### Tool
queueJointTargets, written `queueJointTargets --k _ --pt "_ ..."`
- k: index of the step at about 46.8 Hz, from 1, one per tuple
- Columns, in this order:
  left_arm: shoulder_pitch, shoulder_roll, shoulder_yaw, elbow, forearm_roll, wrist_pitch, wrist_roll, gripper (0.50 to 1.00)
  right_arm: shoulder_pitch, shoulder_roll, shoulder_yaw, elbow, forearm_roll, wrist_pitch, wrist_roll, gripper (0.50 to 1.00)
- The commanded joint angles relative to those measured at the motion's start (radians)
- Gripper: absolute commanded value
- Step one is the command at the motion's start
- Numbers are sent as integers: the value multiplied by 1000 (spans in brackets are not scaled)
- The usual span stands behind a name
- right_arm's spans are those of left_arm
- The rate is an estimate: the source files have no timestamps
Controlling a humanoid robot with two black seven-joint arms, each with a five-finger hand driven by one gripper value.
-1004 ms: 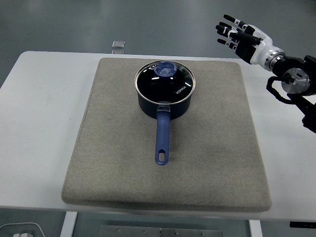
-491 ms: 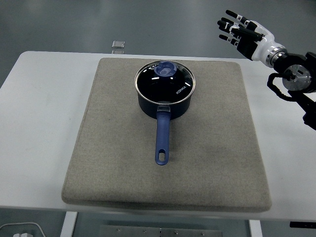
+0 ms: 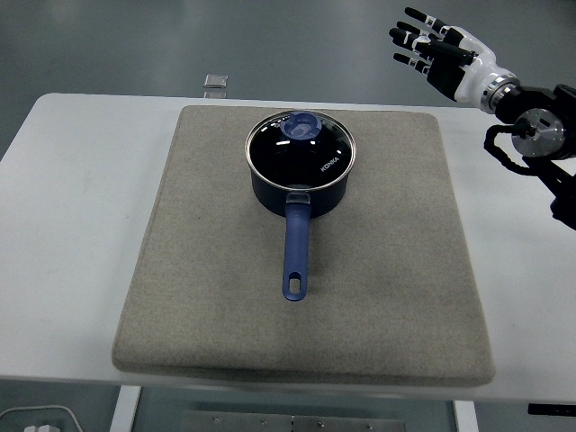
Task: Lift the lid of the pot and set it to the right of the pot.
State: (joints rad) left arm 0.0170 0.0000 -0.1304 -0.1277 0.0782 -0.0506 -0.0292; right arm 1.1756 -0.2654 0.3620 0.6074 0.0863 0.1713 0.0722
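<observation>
So there's a white table (image 3: 72,180) with rounded corners, and a big square mat (image 3: 387,270) on it, grey-beige and felt-like, thick, with soft rounded edges. It covers most of the middle of the table.

The pot (image 3: 301,189) sits toward the mat's far edge, roughly centred left to right. It's a small round saucepan with a dark navy body and a shiny metal rim. Its handle (image 3: 296,256) is long, straight, blue plastic by the look of it, pointing at the near edge of the table, with an oval hanging hole at the tip.

The lid (image 3: 297,155) is on the pot, seated flat. It's dark glass with a steel band round it, glossy enough to catch ceiling-light streaks, and there's white lettering near its right side. The knob (image 3: 301,126) is a round, pale blue, kind of translucent button, sitting at the far side of the lid as seen here.

The right hand (image 3: 441,56) is up in the air past the far right corner of the mat, well apart from the pot. White shell, black jointed fingers (image 3: 409,36) spread out and pointing left, holding nothing. A black arm (image 3: 540,135) with cables runs off the right edge.

A small clear squarish thing (image 3: 215,82) lies on the floor beyond the table's far edge; can't tell what it is.
</observation>
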Motion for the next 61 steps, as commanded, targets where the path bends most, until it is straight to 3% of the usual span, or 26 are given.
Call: queueJointTargets --k 1,17,27,42,61 --pt "0 0 0 -1 0 0 0 1000 4 -2 3 0 -51 -4 0 921" --pt "0 0 0 0 0 0 0 1000 29 -3 2 43 -180 -6 0 921" --pt "0 0 0 0 0 0 0 1000 52 -9 -3 135 -350 -1 26 919" --pt "0 0 0 -1 0 0 0 1000 73 -9 -9 163 -605 11 57 919" --pt "0 0 0 0 0 0 0 1000 99 -5 -69 215 -968 79 92 919"
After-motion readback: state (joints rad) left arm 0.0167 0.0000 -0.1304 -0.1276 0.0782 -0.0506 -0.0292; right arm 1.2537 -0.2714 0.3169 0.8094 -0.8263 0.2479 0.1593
